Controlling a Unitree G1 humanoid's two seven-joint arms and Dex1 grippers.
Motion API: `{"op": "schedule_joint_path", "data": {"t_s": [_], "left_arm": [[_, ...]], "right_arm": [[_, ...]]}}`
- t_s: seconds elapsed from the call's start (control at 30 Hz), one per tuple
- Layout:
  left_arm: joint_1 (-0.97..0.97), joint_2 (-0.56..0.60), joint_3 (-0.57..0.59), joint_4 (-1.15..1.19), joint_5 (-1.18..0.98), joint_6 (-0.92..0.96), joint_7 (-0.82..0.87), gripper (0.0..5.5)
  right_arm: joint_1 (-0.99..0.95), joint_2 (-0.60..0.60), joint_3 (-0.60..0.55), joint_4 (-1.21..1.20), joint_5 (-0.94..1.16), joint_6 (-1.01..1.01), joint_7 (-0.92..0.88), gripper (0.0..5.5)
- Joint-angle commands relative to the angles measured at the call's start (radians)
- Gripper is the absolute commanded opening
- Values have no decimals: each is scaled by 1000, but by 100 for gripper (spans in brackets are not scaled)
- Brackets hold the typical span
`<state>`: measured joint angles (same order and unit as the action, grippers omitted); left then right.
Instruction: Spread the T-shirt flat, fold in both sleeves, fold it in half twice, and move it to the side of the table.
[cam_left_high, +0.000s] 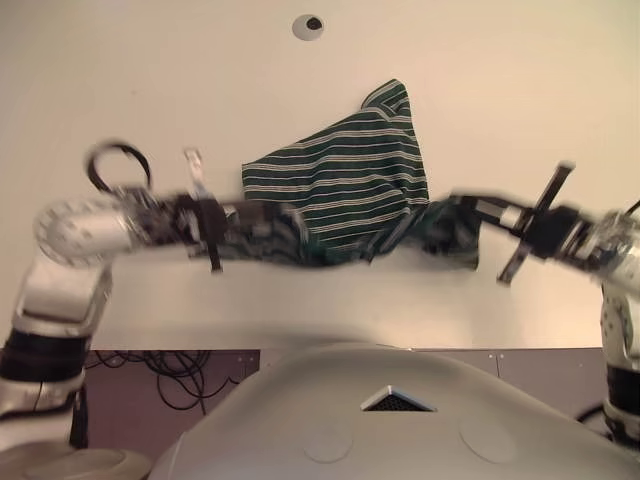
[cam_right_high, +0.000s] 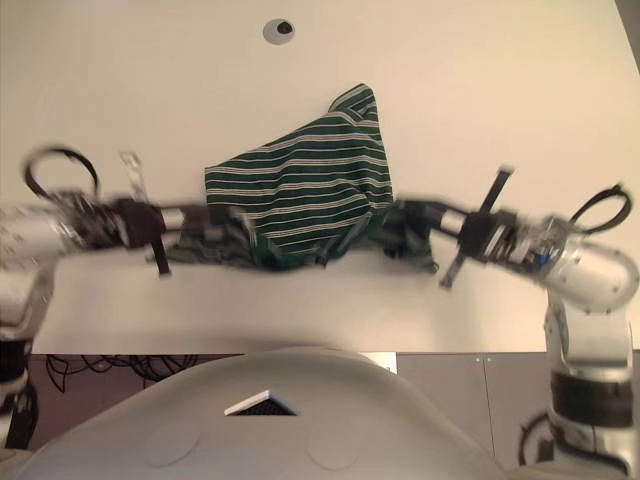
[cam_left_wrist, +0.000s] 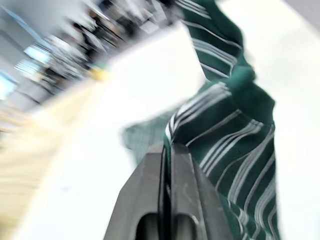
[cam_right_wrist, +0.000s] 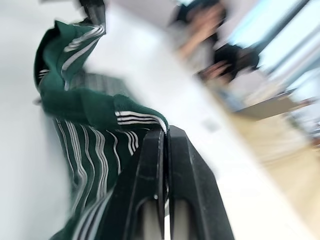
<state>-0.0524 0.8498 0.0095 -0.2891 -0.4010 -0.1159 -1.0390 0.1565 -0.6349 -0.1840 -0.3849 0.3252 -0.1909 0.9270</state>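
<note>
Around the middle of the table (cam_left_high: 500, 90), in the left eye view, the green striped T-shirt (cam_left_high: 345, 185) lies bunched between the two arms. Its long axis runs across the table, from one arm to the other. The left gripper (cam_left_high: 288, 224) meets the cloth at its left near corner and the right gripper (cam_left_high: 448, 206) at its right near corner. Most of the shirt lies beyond both, humped up to a peak on the far side. Neither arm is the nearer one, since each is already at its own end. A small round grey disc (cam_left_high: 308, 27) sits well apart at the far side, and dark cables (cam_left_high: 170, 375) hang below the table edge. Nothing stands in the way.

In the right eye view the layout is the same: the near hem sags in dark folds between the grippers, so the shirt is not yet flat.

In the left wrist view the left gripper's fingers are pressed together with no gap — a fold of striped cloth is caught at their tips and the shirt runs away from them in a twisted band.

In the right wrist view the right gripper's fingers are likewise closed tight, pinching a white-striped hem edge, with the shirt crumpled just beyond.

I judge this to be the spreading step. The coming move probably calls for drawing the two held corners apart along that cross-table axis, then laying the far hump down — the twist could trap folds underneath.
</note>
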Motion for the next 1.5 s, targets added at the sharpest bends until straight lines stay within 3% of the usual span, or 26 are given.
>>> {"op": "schedule_joint_path", "data": {"t_s": [0.03, 0.17, 0.27, 0.37, 0.47, 0.6, 0.77, 0.87, 0.97, 1.07, 1.13, 1.2, 1.23, 1.3, 1.33, 1.4, 1.5], "left_arm": [[-430, -26, 38, 222, 0, 36, 24, 4], [-879, -127, -60, 730, 236, -119, 103, 4], [-1192, -216, -144, 1165, 430, -199, 292, 4], [-1380, -274, -223, 1414, 569, -192, 472, 4], [-1467, -317, -276, 1539, 661, -175, 591, 4], [-1511, -369, -260, 1608, 695, -230, 702, 4], [-1565, -389, -230, 1627, 724, -304, 841, 4], [-1544, -387, -208, 1630, 718, -332, 829, 4], [-1454, -388, -135, 1624, 632, -382, 632, 4], [-1295, -386, -32, 1591, 470, -408, 229, 4], [-1061, -336, 18, 1372, 240, -215, -219, 4], [-733, -203, 14, 897, -63, 127, -473, 4], [-498, -71, 5, 587, -253, 299, -532, 4], [41, 222, -19, 68, -504, 344, -571, 4], [231, 272, -12, -73, -514, 325, -575, 4], [455, 270, -56, -151, -335, 210, -567, 4], [488, 174, -123, -31, 15, 15, -471, 4]], "right_arm": [[-411, 27, -20, 151, 34, 102, -166, 0], [-786, 35, 54, 497, -105, 87, -259, 0], [-1076, 88, 73, 804, -133, 96, -324, 0], [-1321, 123, 112, 1141, -203, 47, -375, 0], [-1462, 128, 141, 1383, -273, 1, -427, 0], [-1560, 122, 156, 1559, -341, -80, -511, 0], [-1563, 118, 128, 1605, -338, -177, -505, 0], [-1491, 115, 107, 1553, -302, -238, -436, 0], [-1331, 123, 91, 1369, -211, -283, -251, 0], [-1013, 90, 140, 921, -3, -189, 50, 0], [-648, -33, 208, 483, 211, -33, 258, 0], [-283, -191, 243, 174, 342, 77, 406, 0], [-80, -276, 236, 73, 358, 108, 475, 0], [242, -383, 176, 0, 297, 124, 573, 0], [329, -399, 136, -2, 263, 127, 596, 0], [413, -391, 67, 5, 206, 123, 598, 0], [476, -359, 29, -13, 130, 104, 568, 0]]}}
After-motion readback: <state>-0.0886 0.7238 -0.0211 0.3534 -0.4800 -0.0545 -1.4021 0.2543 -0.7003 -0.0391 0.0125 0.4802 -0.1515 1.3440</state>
